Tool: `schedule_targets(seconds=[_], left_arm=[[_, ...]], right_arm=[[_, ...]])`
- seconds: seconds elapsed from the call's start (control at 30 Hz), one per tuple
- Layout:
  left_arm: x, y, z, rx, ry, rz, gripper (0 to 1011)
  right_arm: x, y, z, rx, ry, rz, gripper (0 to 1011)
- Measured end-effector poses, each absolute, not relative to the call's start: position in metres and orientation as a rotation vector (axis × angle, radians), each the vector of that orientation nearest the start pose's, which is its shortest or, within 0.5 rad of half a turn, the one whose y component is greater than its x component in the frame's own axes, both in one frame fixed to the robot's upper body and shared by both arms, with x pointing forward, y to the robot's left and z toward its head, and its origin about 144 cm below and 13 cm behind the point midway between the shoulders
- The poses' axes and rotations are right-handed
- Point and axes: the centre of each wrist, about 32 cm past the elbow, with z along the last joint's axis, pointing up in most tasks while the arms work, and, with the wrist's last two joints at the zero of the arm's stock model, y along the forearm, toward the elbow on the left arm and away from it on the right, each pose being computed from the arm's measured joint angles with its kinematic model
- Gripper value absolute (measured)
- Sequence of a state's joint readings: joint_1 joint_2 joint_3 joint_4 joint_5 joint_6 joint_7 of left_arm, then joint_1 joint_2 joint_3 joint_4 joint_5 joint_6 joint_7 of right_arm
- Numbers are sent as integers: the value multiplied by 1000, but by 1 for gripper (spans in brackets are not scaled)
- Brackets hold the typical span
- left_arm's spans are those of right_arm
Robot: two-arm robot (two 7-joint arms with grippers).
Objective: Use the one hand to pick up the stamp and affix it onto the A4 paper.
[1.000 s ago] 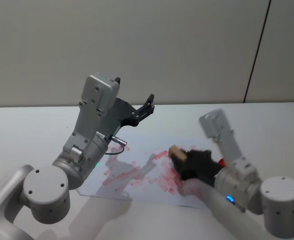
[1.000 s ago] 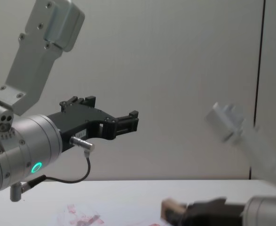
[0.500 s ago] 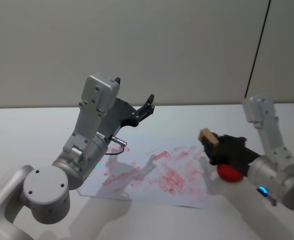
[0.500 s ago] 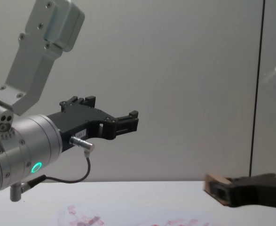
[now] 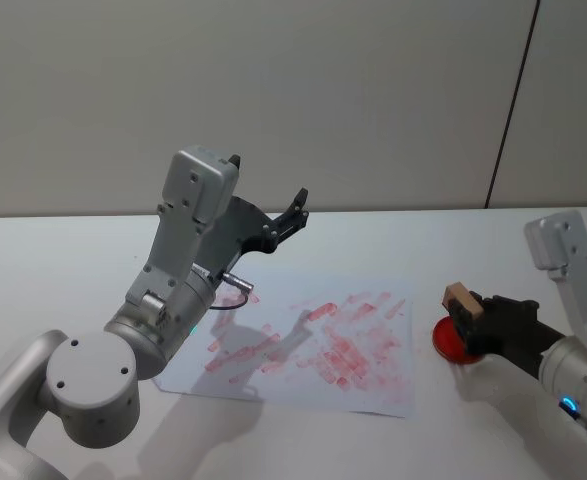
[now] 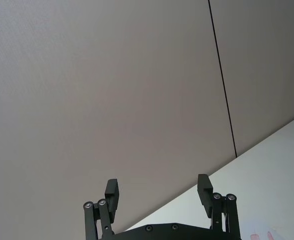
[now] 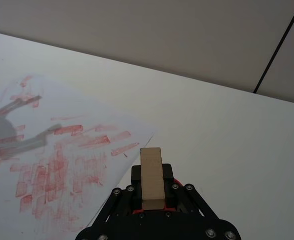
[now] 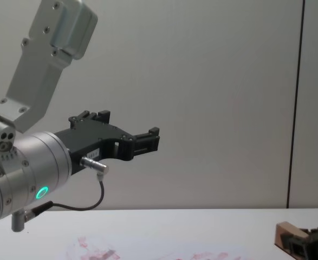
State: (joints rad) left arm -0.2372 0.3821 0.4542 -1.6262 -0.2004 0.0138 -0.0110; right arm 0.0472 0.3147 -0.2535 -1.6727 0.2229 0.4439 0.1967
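Lower right of the head view: right gripper [image 5: 470, 318] clenched on the stamp [image 5: 462, 300], tan block pinched between black fingers, over the red ink pad [image 5: 447, 341] just beside the right edge of the A4 paper [image 5: 373, 385]. Probably re-inking, or parked over the pad between presses. Best done by keeping the block's face level, dabbing straight down onto the pad, lifting cleanly, then carrying left over a bare patch of sheet, since the centre is already crowded with pinkish-red marks. Worth avoiding a sideways drag, which would likely smear; pressing flat and lifting vertically should give a crisp print. Grip looks centred in the right wrist view, so no regrasp seems needed. Farther back, upper middle: left gripper [image 5: 295, 212] raised, splayed apart, grasping nothing, idle above the table [image 5: 63, 250].
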Motion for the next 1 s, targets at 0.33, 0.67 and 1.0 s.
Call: schedule_targets(seconds=[0.33, 0.67, 1.0], left_arm=[[492, 198, 1204, 61, -268, 1124, 1001], [492, 198, 1204, 61, -268, 1124, 1001], [492, 198, 1204, 61, -268, 1124, 1001]], right_arm=[[464, -237, 1166, -404, 195, -1113, 218], [469, -235, 1158, -441, 195, -1097, 218], [471, -234, 1154, -462, 197, -1088, 357]])
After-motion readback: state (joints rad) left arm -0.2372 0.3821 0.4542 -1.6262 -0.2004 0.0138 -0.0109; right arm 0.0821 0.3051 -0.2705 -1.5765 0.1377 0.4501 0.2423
